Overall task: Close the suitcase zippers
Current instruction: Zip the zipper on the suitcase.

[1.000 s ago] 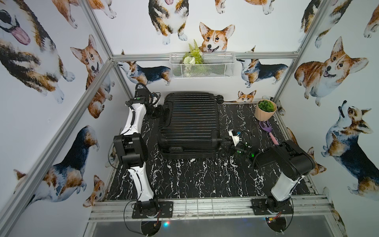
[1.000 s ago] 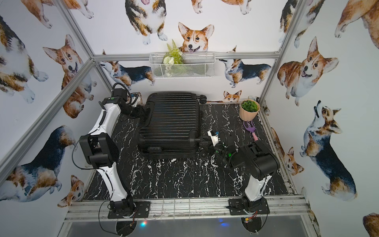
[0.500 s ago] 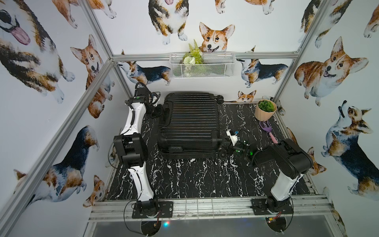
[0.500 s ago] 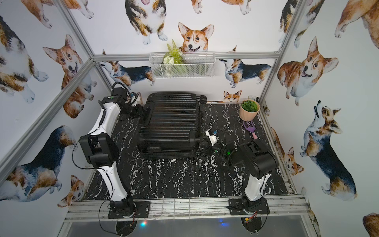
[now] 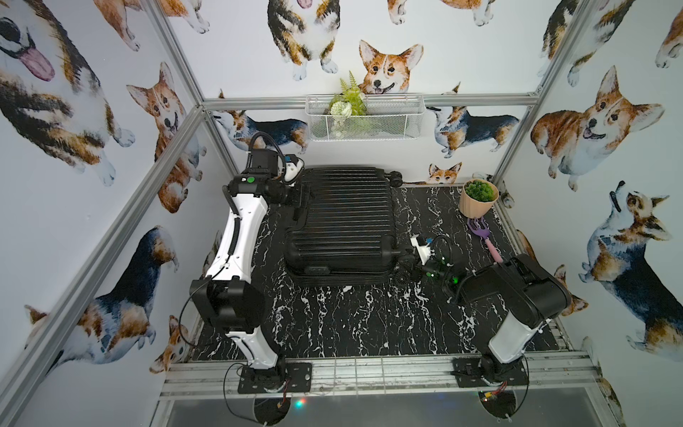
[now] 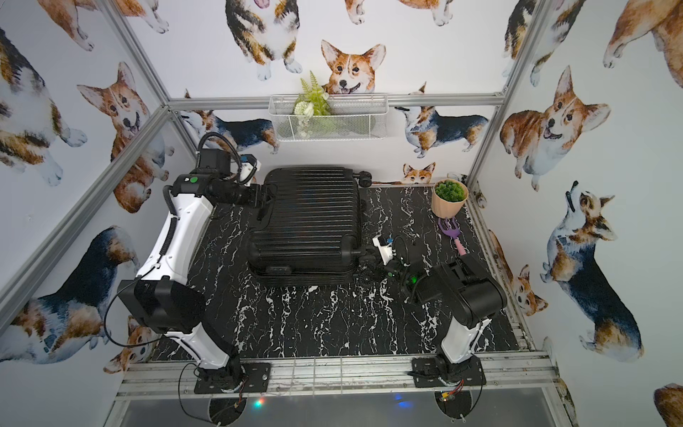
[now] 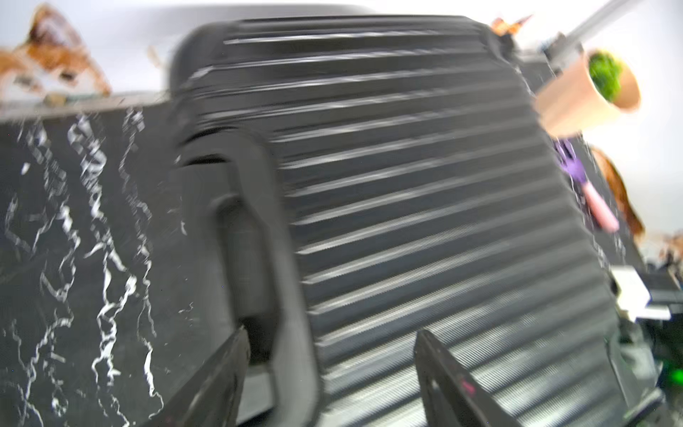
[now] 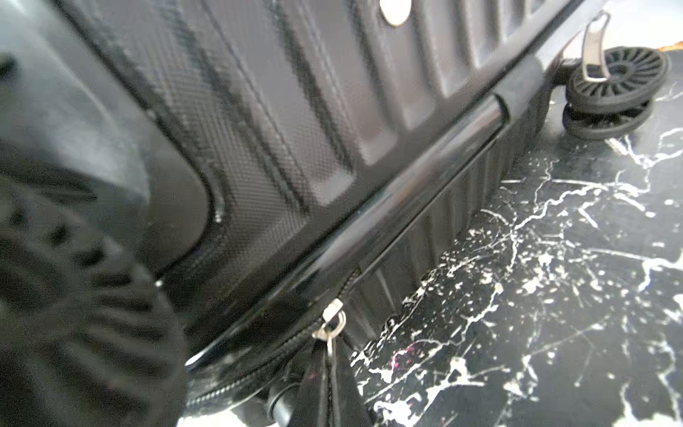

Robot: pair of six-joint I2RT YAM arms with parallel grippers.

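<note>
At the bench's (image 5: 369, 325) far edge the suitcase (image 5: 340, 222) lies folded, zippers (image 8: 258, 364) still closed I think; right claw (image 8: 329, 366) pinches a pull (image 8: 330, 325), left claw (image 7: 330, 336) gapes empty.

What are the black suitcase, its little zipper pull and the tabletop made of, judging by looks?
The suitcase: probably hard moulded plastic, ribbed, with a fine woven-looking grain and a dull sheen up close. The zipper pull: silvery and glinting, likely metal. The tabletop: black with white veins like marble; real stone or a printed sheet, the pictures cannot settle.
</note>
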